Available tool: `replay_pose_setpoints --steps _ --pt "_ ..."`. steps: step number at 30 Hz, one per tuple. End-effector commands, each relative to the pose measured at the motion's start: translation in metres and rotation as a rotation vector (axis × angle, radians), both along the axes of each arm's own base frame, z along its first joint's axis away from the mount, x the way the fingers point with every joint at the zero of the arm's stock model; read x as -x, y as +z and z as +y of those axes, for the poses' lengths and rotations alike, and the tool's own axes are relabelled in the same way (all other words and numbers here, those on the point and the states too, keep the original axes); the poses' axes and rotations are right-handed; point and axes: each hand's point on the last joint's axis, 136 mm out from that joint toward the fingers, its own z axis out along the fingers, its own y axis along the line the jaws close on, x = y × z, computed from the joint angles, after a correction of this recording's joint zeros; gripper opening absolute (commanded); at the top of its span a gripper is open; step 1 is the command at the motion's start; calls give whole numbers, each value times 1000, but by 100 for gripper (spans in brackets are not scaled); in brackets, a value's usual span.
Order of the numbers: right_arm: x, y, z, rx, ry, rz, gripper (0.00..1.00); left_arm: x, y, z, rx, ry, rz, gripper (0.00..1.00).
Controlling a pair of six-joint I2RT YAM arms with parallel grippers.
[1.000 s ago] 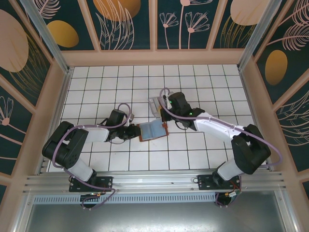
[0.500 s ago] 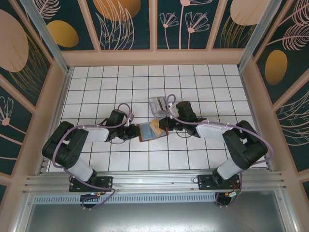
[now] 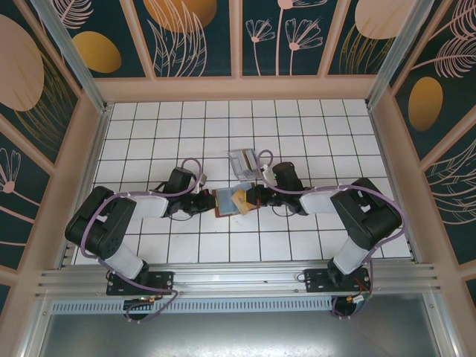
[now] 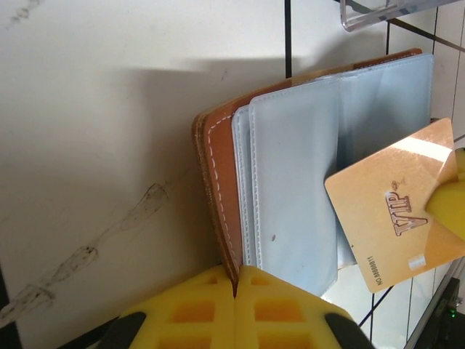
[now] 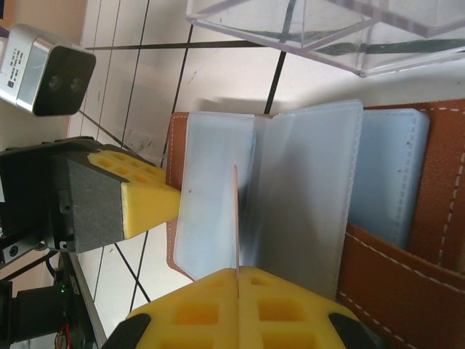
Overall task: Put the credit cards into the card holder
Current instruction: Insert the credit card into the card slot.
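The card holder (image 3: pixel 227 201) lies open near the middle of the white tiled table (image 3: pixel 149 134), between the two arms. It is reddish-brown with pale stitching, and its clear plastic sleeves (image 4: pixel 290 182) are spread like pages. The left gripper (image 4: pixel 236 291) comes from the left and is clenched on the left edge of the holder: in the left wrist view its yellow foam pads meet with the brown leather edge pinched between them. The right gripper (image 5: pixel 238 291) comes from the right and is closed tight on a gold credit card (image 4: pixel 396 214), which carries the letters VIP. In the right wrist view this card is seen edge-on as a thin line rising from between the yellow pads, over the sleeves. In the left wrist view one corner of the card overlaps the right part of the sleeves, and the card is tilted. I cannot tell if its edge is already inside a pocket. A clear plastic case (image 3: pixel 242 161) stands just beyond the holder, on the far side.
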Motion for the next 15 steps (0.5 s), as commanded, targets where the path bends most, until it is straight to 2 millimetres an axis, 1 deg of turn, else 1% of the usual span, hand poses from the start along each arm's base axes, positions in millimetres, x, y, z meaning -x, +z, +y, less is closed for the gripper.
replay_pose_setpoints --steps 1,8,15 --pt "-3 -1 -3 -34 -20 10 0 2 -12 5 -39 4 35 0" --pt "-1 -5 -10 -60 -59 24 0 3 -13 5 -36 5 44 0" --pt "2 -11 -2 -104 -31 68 0 2 -14 3 -26 2 48 0"
